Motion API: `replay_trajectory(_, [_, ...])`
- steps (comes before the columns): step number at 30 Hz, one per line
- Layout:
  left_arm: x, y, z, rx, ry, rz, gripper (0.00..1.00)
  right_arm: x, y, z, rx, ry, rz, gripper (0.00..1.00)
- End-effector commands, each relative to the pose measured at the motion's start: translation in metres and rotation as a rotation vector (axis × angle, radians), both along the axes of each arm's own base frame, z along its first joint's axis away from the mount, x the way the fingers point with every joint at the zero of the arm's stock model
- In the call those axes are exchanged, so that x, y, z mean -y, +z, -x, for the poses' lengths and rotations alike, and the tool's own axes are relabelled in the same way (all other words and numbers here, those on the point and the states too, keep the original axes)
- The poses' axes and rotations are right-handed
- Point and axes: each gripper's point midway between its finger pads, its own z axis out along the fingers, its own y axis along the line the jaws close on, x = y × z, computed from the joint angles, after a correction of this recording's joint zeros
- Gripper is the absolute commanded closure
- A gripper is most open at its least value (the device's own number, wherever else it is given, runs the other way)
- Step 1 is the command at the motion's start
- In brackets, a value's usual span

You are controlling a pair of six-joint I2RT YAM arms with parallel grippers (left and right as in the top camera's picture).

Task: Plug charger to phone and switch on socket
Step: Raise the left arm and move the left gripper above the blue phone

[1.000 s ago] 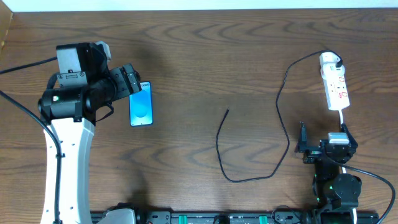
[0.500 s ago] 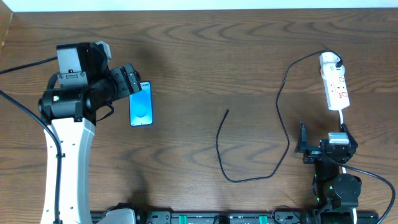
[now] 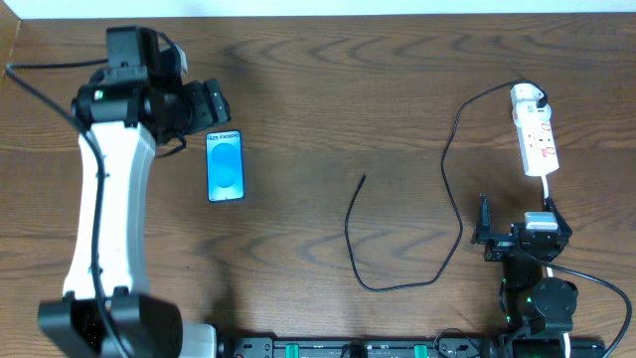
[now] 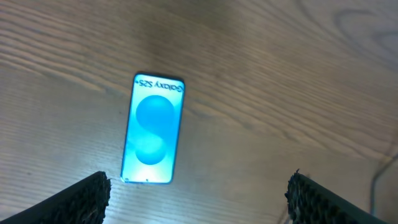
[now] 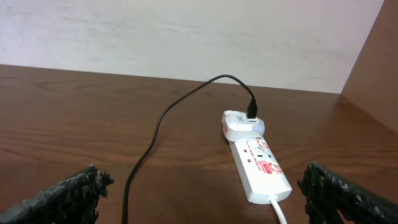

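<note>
The phone (image 3: pixel 225 166) lies flat on the table with its blue screen up; it also shows in the left wrist view (image 4: pixel 153 129). My left gripper (image 3: pixel 209 105) is open and empty, hovering just beyond the phone's far end (image 4: pixel 202 208). The charger cable (image 3: pixel 397 285) runs from its free tip (image 3: pixel 364 178) in a loop to the white plug (image 3: pixel 527 96) seated in the socket strip (image 3: pixel 539 142). My right gripper (image 3: pixel 517 223) is open and empty, just short of the strip (image 5: pixel 260 169). The plug (image 5: pixel 241 124) and the cable (image 5: pixel 158 127) lie ahead of my right jaws (image 5: pixel 205 208).
The white cord (image 3: pixel 548 189) of the strip runs toward my right gripper. A pale wall (image 5: pixel 186 31) stands behind the table's far edge. Bare brown wood (image 3: pixel 298 119) lies between the phone and the cable tip.
My left arm has moved a little toward the table's far side, away from the phone's top edge, so the whole phone now shows. The right arm, cable and strip have not moved.
</note>
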Motion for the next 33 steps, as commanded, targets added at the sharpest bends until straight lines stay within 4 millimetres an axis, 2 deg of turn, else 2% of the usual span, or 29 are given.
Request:
replay_trajectory(1, [-0.007, -0.004, -0.011, -0.024, 0.001, -0.058, 0.10, 0.000, -0.001, 0.000, 0.001, 0.001, 0.013, 0.01])
replay_trajectory(8, [-0.010, -0.027, -0.018, -0.103, -0.021, -0.235, 0.10, 0.000, -0.001, 0.000, 0.001, 0.001, 0.013, 0.01])
replay_trajectory(13, [-0.002, -0.035, -0.021, -0.118, -0.060, -0.292, 0.10, 0.000, -0.001, 0.000, 0.001, 0.001, 0.013, 0.01])
replay_trajectory(14, [-0.002, -0.037, -0.022, -0.119, -0.061, -0.292, 0.13, 0.000, -0.001, 0.000, 0.001, 0.001, 0.013, 0.01])
replay_trajectory(17, [-0.002, -0.039, -0.022, -0.124, -0.057, -0.291, 0.41, 0.000, -0.001, 0.000, 0.001, 0.001, 0.013, 0.01])
replay_trajectory(18, [-0.002, -0.039, -0.022, -0.124, -0.057, -0.291, 0.43, 0.000, -0.001, 0.000, 0.001, 0.001, 0.013, 0.01])
replay_trajectory(19, [-0.002, -0.039, -0.022, -0.124, -0.057, -0.291, 0.41, 0.000, -0.001, 0.000, 0.001, 0.001, 0.013, 0.01])
replay_trajectory(20, [-0.001, -0.039, -0.022, -0.124, -0.058, -0.290, 0.25, 0.000, -0.001, 0.000, 0.001, 0.001, 0.013, 0.01])
replay_trajectory(21, [-0.001, -0.039, -0.022, -0.124, -0.058, -0.290, 0.15, 0.000, -0.001, 0.000, 0.001, 0.001, 0.013, 0.01])
replay_trajectory(22, [-0.001, -0.039, -0.023, -0.123, -0.058, -0.290, 0.09, 0.000, -0.001, 0.000, 0.001, 0.001, 0.013, 0.01])
replay_trajectory(33, [0.000, -0.041, -0.019, -0.144, -0.064, -0.284, 0.08, 0.000, -0.001, 0.000, 0.001, 0.001, 0.013, 0.01])
